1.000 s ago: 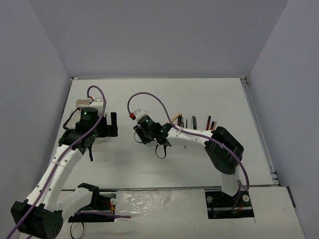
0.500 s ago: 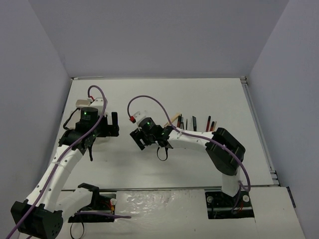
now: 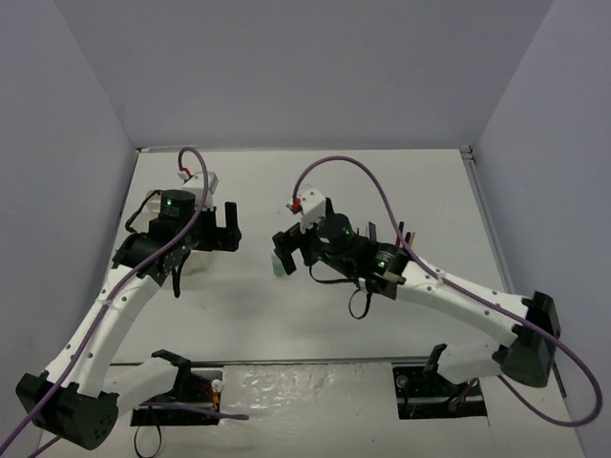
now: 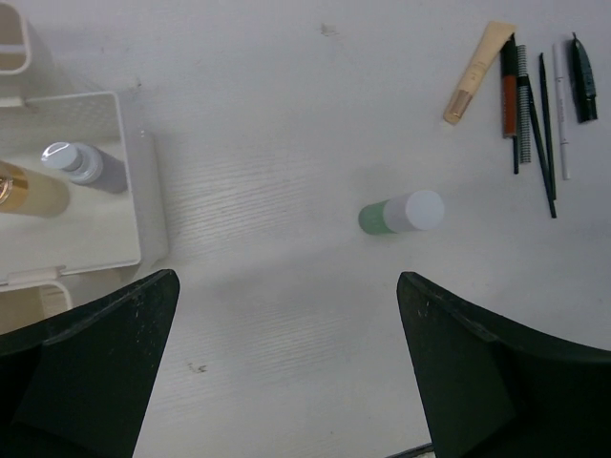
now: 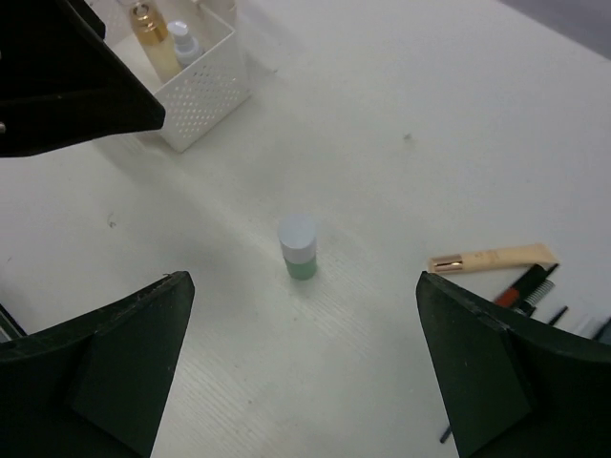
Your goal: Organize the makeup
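1. Black right gripper (image 5: 300,286) is hanging spread wide and empty; the white-green bottle (image 5: 298,246) is standing upright beneath it, untouched.
2. Left gripper (image 4: 286,277) is gaping empty, near the bottle.
3. Risk: an off-centre finger could be clipping the cap, toppling the bottle and rolling it toward the pencils (image 4: 535,114) beyond.
4. White tray (image 4: 143,210), opposite the pencils, is holding two bottles.
5. White woodgrain table (image 4: 286,114) is carrying everything; pale grey walls (image 3: 305,76) are enclosing it.

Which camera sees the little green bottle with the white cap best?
The right wrist camera: the green bottle stands in the open, cap and body both clear. The left wrist camera shows it whole too, from more overhead. The top view gives only a tiny speck beside the right gripper.
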Robot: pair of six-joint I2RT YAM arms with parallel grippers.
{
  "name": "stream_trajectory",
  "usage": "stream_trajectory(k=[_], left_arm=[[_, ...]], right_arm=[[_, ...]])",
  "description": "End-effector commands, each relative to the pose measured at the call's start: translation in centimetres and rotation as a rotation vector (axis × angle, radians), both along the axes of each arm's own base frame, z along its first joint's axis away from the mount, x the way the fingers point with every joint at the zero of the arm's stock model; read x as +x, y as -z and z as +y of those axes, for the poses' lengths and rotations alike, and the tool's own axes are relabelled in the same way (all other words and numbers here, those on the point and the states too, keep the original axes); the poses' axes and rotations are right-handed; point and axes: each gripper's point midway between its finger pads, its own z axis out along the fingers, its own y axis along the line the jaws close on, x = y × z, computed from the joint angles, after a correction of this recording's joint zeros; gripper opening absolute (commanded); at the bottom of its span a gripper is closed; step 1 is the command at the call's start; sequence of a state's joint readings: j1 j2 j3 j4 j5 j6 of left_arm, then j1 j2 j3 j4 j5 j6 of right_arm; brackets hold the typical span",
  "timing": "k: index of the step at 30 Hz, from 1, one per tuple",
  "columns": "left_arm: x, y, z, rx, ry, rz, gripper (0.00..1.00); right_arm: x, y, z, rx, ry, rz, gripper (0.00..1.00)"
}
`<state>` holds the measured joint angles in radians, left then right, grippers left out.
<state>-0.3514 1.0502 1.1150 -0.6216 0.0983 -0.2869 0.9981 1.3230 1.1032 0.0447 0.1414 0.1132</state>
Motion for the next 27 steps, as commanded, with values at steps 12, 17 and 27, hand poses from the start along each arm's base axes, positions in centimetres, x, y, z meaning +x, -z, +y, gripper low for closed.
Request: stream_trajectory(k=[12, 17, 27], left_arm=[[1.6, 4.2, -11.4, 0.123, 0.159, 0.140, 0.96], [2.4, 7.2, -12.3, 0.176, 0.149, 0.227, 0.89], [2.3, 11.7, -12.9, 0.204, 0.116, 0.319, 0.77]], right_arm=[[-3.4, -7.8, -17.8, 0.257, 0.463, -0.186, 1.00], [-3.9, -7.8, -19.1, 0.274, 0.488, -0.191, 1.00], [-4.1, -6.9, -19.6, 0.269, 0.495, -0.182, 1.00]])
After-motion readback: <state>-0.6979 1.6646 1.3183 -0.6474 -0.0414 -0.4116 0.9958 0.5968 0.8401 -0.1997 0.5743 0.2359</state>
